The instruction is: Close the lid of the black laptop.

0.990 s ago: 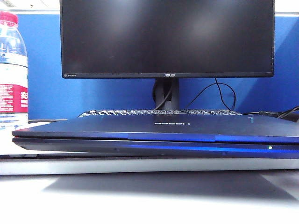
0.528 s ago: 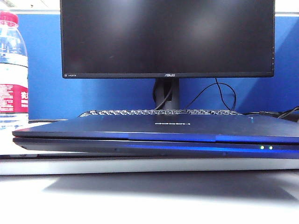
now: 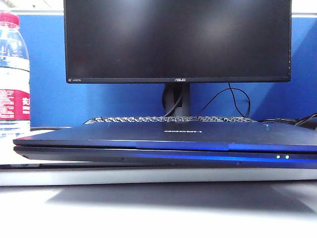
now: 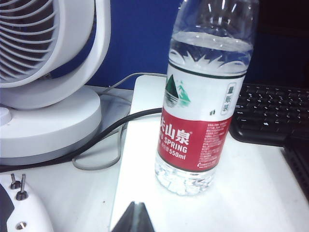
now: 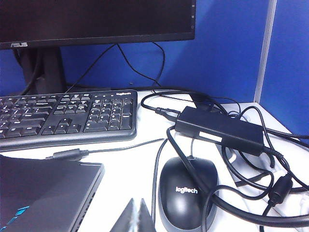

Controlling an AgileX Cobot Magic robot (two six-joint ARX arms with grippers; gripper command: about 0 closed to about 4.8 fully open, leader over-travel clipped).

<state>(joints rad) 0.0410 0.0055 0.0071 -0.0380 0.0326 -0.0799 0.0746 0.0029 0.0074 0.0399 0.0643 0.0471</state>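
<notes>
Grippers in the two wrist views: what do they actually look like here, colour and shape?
Little shows. The left gripper appears only as a dark, nearly black pointed wedge: two fingertips pressed together with a thin seam between them. The right gripper looks alike, dark grey, tapering to a point. No markings or cables on either are visible, and neither arm appears in the exterior view.

**Blue-walled desk corner under even light**

A blue partition wall (image 3: 44, 99) backs the white worktop (image 3: 158, 208), with a pale vertical seam (image 5: 263, 48) where two panels meet at the corner. A dark ASUS monitor (image 3: 177, 39) on a black stand fills the rear. A white desk fan (image 4: 48, 72) stands at one side. Soft, even light falls across everything.
</notes>
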